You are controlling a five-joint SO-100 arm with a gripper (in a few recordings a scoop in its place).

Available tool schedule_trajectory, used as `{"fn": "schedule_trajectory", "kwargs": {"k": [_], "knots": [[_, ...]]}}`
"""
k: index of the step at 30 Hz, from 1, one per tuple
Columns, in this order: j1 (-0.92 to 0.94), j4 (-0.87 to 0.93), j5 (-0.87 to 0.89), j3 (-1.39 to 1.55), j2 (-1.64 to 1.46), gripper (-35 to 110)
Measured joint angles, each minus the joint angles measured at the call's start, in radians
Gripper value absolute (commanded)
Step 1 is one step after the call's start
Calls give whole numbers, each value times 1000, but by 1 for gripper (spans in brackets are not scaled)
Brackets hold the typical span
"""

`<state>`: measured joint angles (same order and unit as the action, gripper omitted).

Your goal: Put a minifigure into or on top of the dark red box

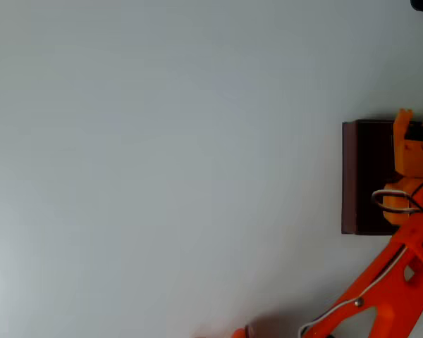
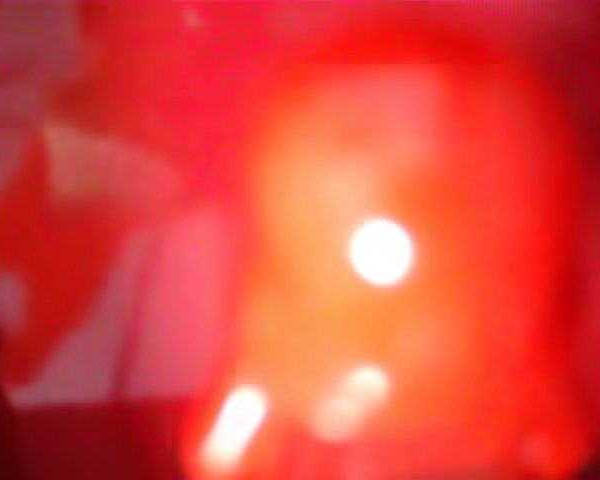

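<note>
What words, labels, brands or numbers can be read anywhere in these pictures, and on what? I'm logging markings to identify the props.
None can be read.
Large rectangular dark maroon box: bare walls and dark interior, no label seen in the overhead view.
Orange plastic end effector: no legible marking.
Pale grey table: blank.
Wrist view: a red-orange blur with bright glare spots, too blurred to read anything.

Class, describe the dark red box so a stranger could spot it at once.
In the overhead view, scan the pale table to its right edge. There sits the dark red box, under the orange gripper. Its maroon walls and near-black inside set it apart from the bright orange arm.
</note>
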<state>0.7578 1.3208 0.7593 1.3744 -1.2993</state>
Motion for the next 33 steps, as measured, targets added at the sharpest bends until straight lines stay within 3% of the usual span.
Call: {"fn": "schedule_trajectory", "kwargs": {"k": [8, 17, 24, 33], "knots": [[6, 14, 28, -3, 37, 23], [-32, 21, -23, 75, -91, 22], [-181, -14, -101, 388, -514, 21], [-560, -189, -184, 988, -1408, 20]]}}
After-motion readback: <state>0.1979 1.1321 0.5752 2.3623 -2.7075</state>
